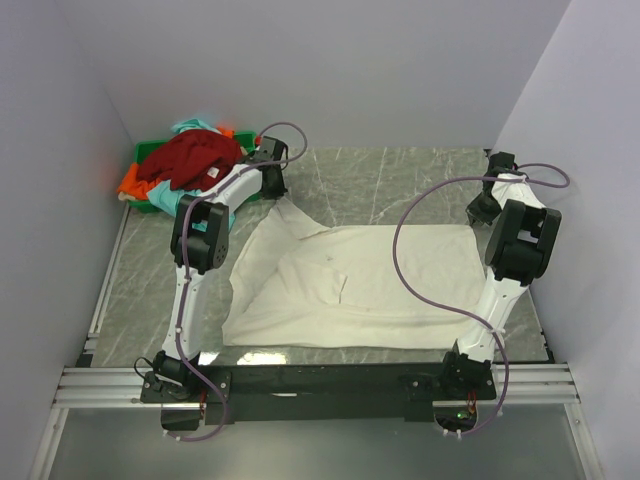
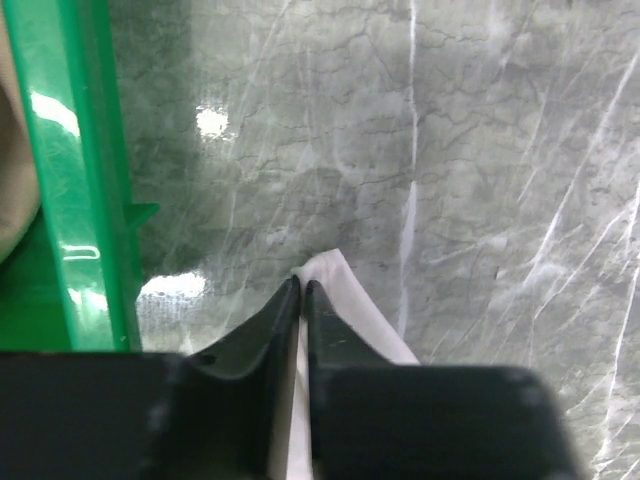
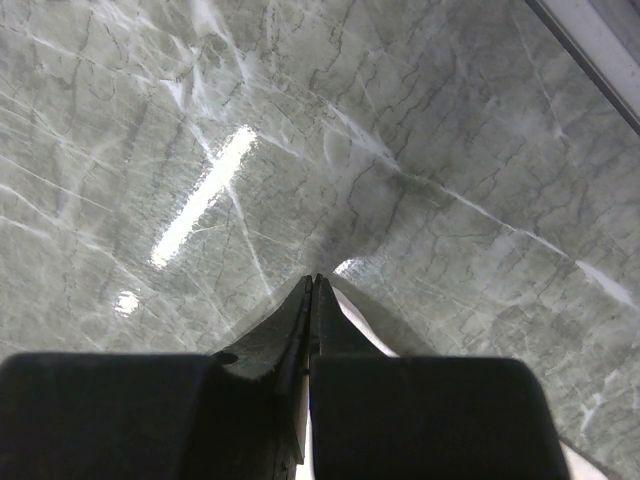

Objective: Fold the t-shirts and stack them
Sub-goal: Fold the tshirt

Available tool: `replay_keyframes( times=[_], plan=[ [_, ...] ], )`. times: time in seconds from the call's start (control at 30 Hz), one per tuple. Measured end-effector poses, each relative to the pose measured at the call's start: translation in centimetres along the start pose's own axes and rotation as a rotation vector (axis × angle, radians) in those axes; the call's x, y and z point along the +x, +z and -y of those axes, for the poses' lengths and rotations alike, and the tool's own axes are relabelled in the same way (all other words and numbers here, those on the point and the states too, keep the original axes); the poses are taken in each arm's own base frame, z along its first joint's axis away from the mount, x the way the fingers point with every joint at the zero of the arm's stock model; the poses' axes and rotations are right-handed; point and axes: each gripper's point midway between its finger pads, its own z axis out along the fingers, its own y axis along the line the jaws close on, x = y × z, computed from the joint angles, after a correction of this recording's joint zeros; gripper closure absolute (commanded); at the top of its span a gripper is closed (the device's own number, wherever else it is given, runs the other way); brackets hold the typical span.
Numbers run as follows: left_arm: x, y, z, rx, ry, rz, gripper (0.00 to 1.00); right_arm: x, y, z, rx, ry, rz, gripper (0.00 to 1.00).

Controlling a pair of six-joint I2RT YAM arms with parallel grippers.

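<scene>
Both grippers are pinching the far corners of the cream-white t-shirt [image 1: 370, 280], readying a fold.

The shirt is lying spread and wrinkled across the middle of the table [image 1: 400, 180], with its far-left corner rising to a peak. The left gripper [image 2: 302, 287] is clamping that corner just beside the green bin [image 2: 70, 180], where the dark red [image 1: 195, 155], teal [image 1: 190, 127] and orange [image 1: 130, 182] t-shirts are sitting in a heap. The right gripper [image 3: 312, 280] is clenched with white cloth showing at its tips, so it is apparently gripping the far-right corner. The fold is likely going best with both arms lifting level and together, carrying the far edge toward the near hem.
</scene>
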Motion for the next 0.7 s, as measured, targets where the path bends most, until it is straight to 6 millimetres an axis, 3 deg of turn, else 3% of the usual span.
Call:
replay_keyframes(
  times=[0.03, 0.07, 0.33, 0.7],
  plan=[
    [0.0, 0.0, 0.0, 0.001, 0.001, 0.001, 0.98, 0.0, 0.0, 0.0, 0.0, 0.0, 0.0, 1.0],
    [0.0, 0.0, 0.1, 0.002, 0.001, 0.003, 1.0, 0.0, 0.0, 0.0, 0.0, 0.0, 0.0, 1.0],
    [-0.6, -0.3, 0.6, 0.014, 0.017, 0.02, 1.0, 0.1, 0.0, -0.1, -0.006, 0.004, -0.005, 1.0],
    [-5.6, -3.3, 3.1, 0.093, 0.024, 0.117, 1.0, -0.4, -1.2, -0.5, -0.02, 0.023, 0.001, 1.0]
  ],
)
